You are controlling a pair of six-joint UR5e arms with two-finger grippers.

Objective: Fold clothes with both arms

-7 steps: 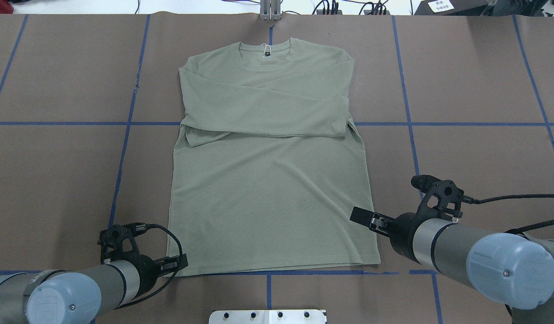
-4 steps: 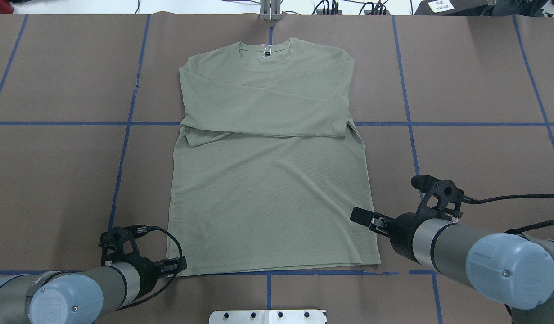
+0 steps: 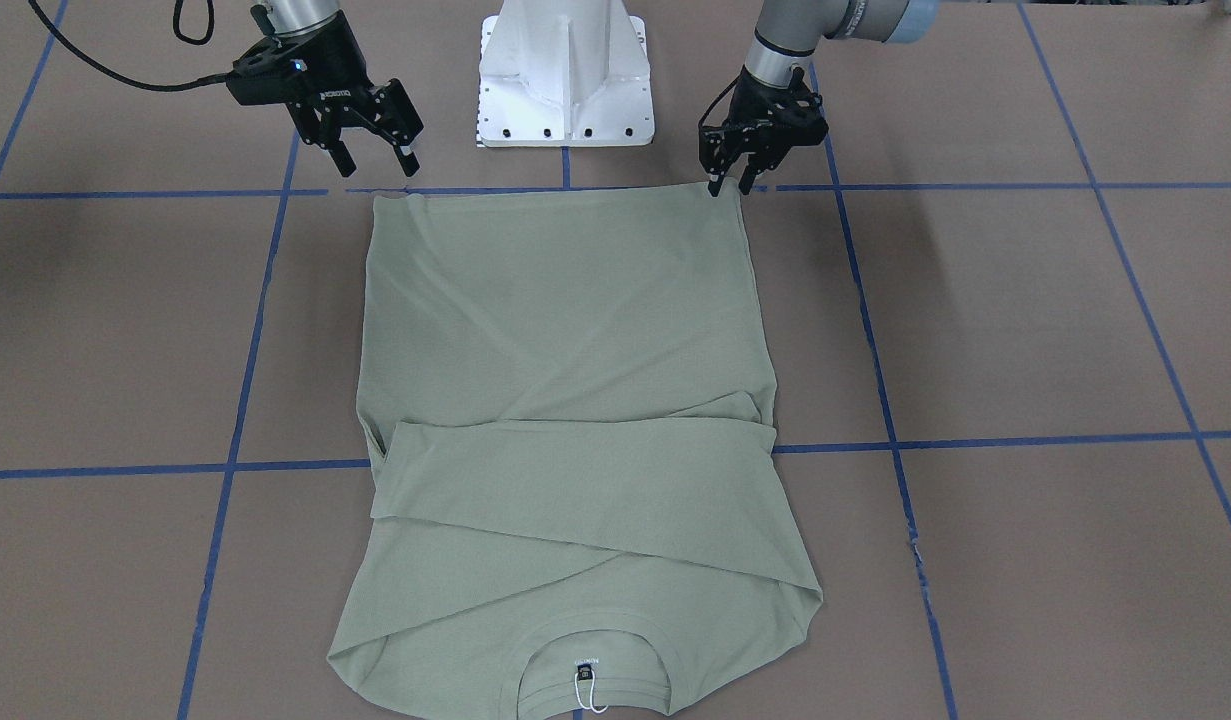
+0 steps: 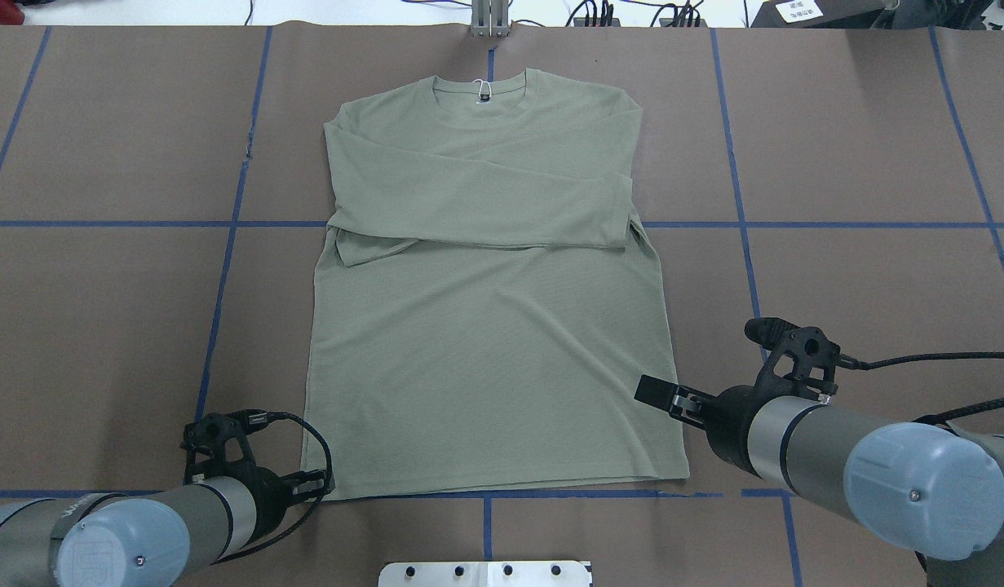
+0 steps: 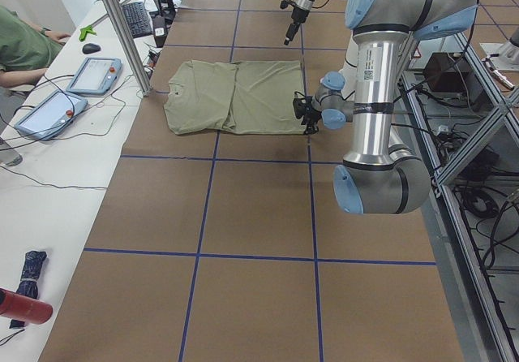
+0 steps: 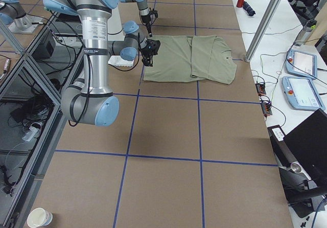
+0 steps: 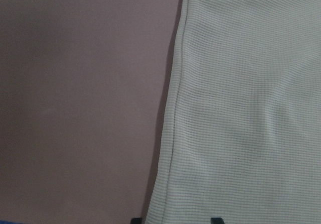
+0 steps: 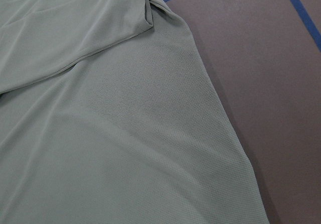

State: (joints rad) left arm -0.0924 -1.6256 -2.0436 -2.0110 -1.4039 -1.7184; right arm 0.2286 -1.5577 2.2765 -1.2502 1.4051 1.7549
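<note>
Your brown paper surface (image 4: pixel 102 342) has blue tape lines (image 4: pixel 102 222) in big squares. The green shirt (image 4: pixel 485 342) lies flat in the middle, neck at 12 o'clock, hem at 6, with its sleeves folded across the chest so it makes a neat block. It is soft, bumpy knit. The left claw (image 3: pixel 728 186) sits open at the 7 o'clock hem corner, likely ready to pinch. The right claw (image 3: pixel 378 160) hangs open near the 5 o'clock corner.

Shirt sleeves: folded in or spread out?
Folded in: both sleeves lie crossed over the chest of the shirt. The body below is spread flat, hem not yet folded.
</note>
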